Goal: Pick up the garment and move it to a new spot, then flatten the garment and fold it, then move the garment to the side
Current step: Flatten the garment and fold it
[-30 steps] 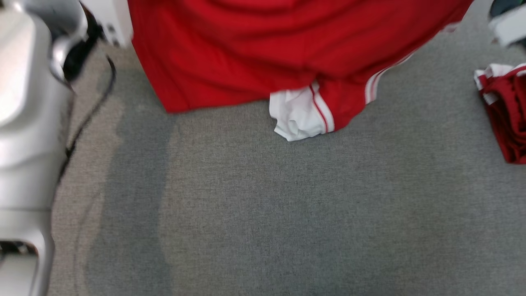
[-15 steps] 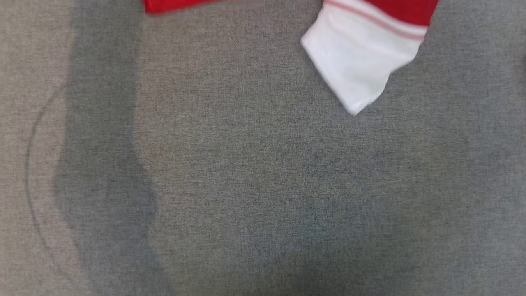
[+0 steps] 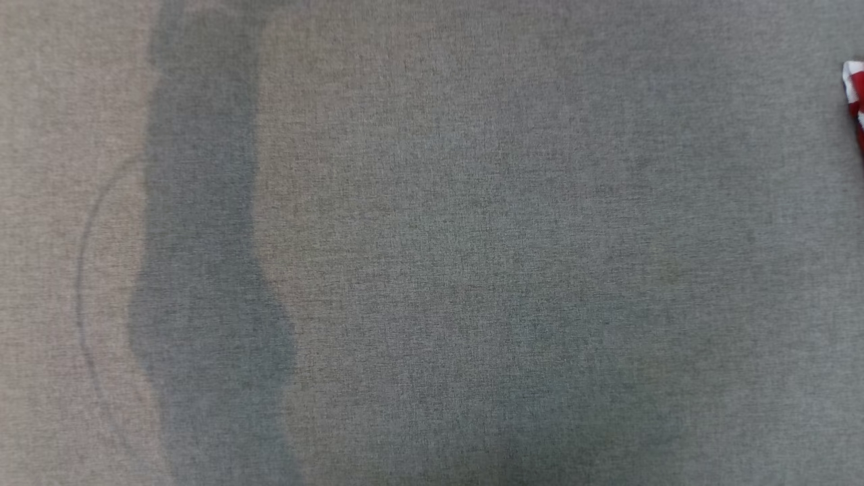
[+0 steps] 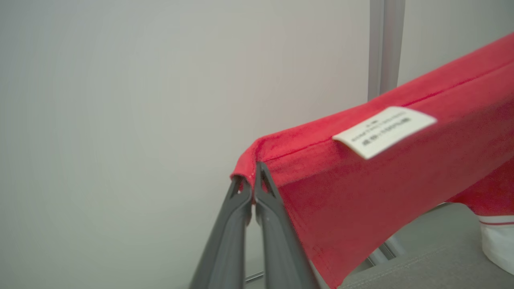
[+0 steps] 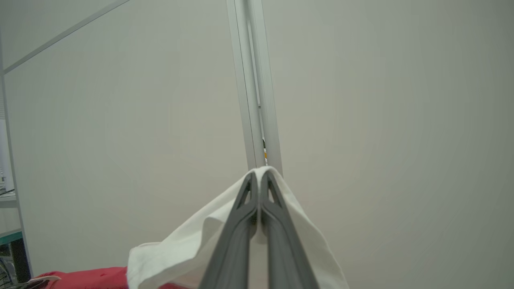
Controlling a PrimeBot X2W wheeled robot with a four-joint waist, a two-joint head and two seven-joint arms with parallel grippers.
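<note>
Both hands held the red jersey (image 4: 381, 180) aloft: the left hand (image 4: 253, 176) was pinched shut on a corner of its hem, and the right hand (image 5: 259, 176) was clamped on its white sleeve (image 5: 180, 249). A second earlier the jersey hung across the far side of the head view, sleeve brushing the grey worktop (image 3: 472, 236). Since then the camera had swung and the jersey appeared to have been lifted, suggesting the move to a new spot was under way. A red-and-white cloth (image 3: 856, 94) at the right edge was cut off, and the jersey's label (image 4: 383, 130) was too blurred to read.
</note>
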